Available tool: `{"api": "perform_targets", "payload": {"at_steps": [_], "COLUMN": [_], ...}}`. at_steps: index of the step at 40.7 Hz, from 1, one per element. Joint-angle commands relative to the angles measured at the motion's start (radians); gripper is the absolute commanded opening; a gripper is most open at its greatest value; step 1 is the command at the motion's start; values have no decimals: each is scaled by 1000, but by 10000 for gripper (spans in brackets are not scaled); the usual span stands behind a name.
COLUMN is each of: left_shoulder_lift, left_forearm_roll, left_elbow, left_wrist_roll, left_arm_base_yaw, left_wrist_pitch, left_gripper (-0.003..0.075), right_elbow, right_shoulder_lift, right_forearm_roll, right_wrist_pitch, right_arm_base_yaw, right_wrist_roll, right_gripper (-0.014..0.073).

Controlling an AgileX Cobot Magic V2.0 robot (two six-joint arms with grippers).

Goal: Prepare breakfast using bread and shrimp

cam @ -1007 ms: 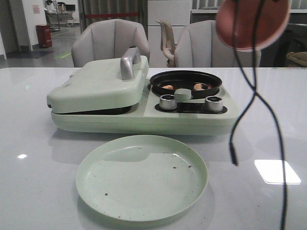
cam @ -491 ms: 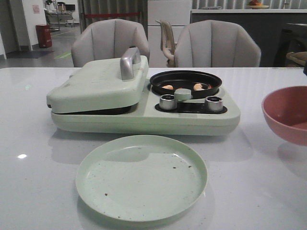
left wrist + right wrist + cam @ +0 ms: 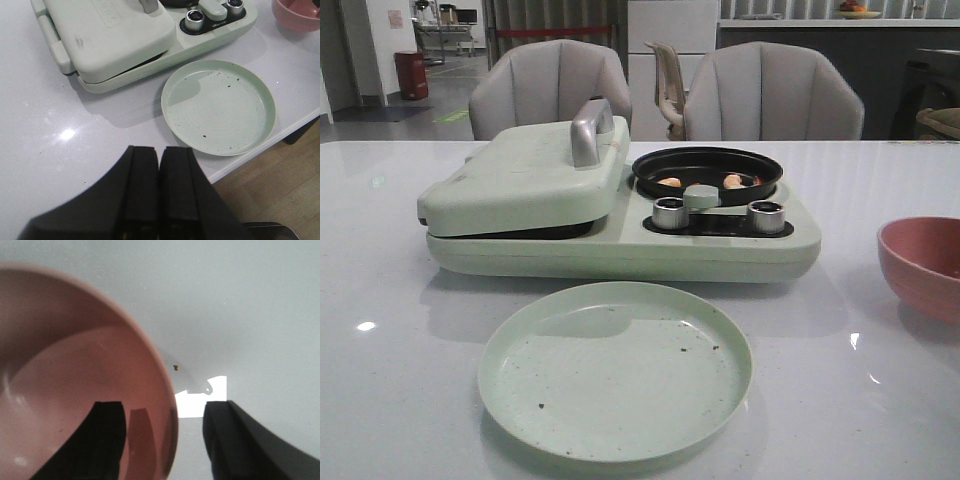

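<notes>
A few orange-pink shrimp (image 3: pixel 670 182) lie in the black round pan (image 3: pixel 650 160) on the pale green breakfast maker (image 3: pixel 620 250), behind two silver knobs. No bread shows; the maker's lid (image 3: pixel 530 175) is down. My left gripper (image 3: pixel 159 165) is shut and empty, above the table's near edge beside the green plate (image 3: pixel 218 106). My right gripper (image 3: pixel 164 407) is open, with one finger inside the pink bowl (image 3: pixel 75 365) and the other outside its rim. Neither gripper shows in the front view.
The empty green plate (image 3: pixel 615 370), flecked with crumbs, sits in front of the maker. The pink bowl (image 3: pixel 925 262) stands on the white table at the far right. Two grey chairs (image 3: pixel 770 95) stand behind the table.
The pink bowl came down from the top right of the front view to the table at the right. The dangling cable has left the view.
</notes>
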Motion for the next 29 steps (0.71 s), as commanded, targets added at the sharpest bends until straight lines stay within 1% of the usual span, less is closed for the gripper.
{"api": "perform_targets", "payload": {"at_steps": [1, 7, 14, 26, 29], "left_shoulder_lift": [2, 2, 2, 2, 2], "left_forearm_roll": [-14, -14, -14, -14, -14], "left_elbow": [-27, -27, -27, -27, -27], "left_wrist_roll": [-8, -8, -8, -8, -8], "left_arm_base_yaw": [-6, -6, -6, -6, -6], "left_wrist_pitch": [-74, -74, -74, -72, -72], "left_gripper": [104, 104, 104, 104, 104], "right_elbow": [-23, 14, 128, 377, 423], "right_shoulder_lift": [-133, -286, -472, -808, -877], "right_forearm_roll": [-8, -8, -13, -6, 0], "right_wrist_pitch": [-20, -22, -46, -34, -19], "right_arm_base_yaw": [37, 152, 270, 281, 281], "right_wrist_roll": [-31, -69, -69, -68, -68], "right_gripper": [492, 492, 492, 491, 463]}}
